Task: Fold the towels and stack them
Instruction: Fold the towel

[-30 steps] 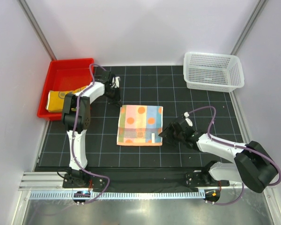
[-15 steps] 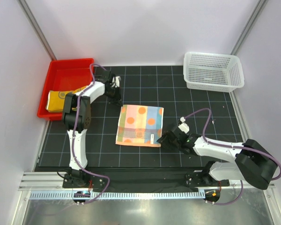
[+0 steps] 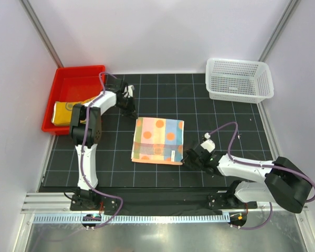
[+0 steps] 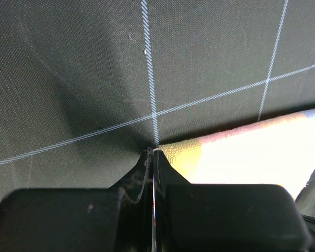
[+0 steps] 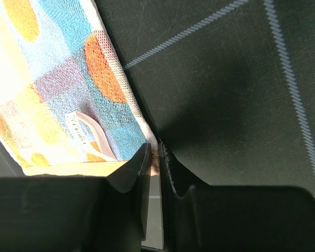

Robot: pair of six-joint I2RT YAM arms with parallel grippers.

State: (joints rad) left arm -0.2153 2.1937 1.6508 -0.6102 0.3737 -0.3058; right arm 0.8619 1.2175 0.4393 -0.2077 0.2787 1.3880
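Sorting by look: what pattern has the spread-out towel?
Pastel blocks with orange dots on the towel; right wrist view.

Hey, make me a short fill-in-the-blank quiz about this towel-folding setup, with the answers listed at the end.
1. The yellow-orange towel lies in the red ____.
2. The white mesh basket stands at the far ____ corner of the black mat.
3. The left hand, closed, sits at the far ____ corner of the polka-dot towel.
4. The right hand pinches that towel at its ____ right corner.

Missing words: tray; right; left; near
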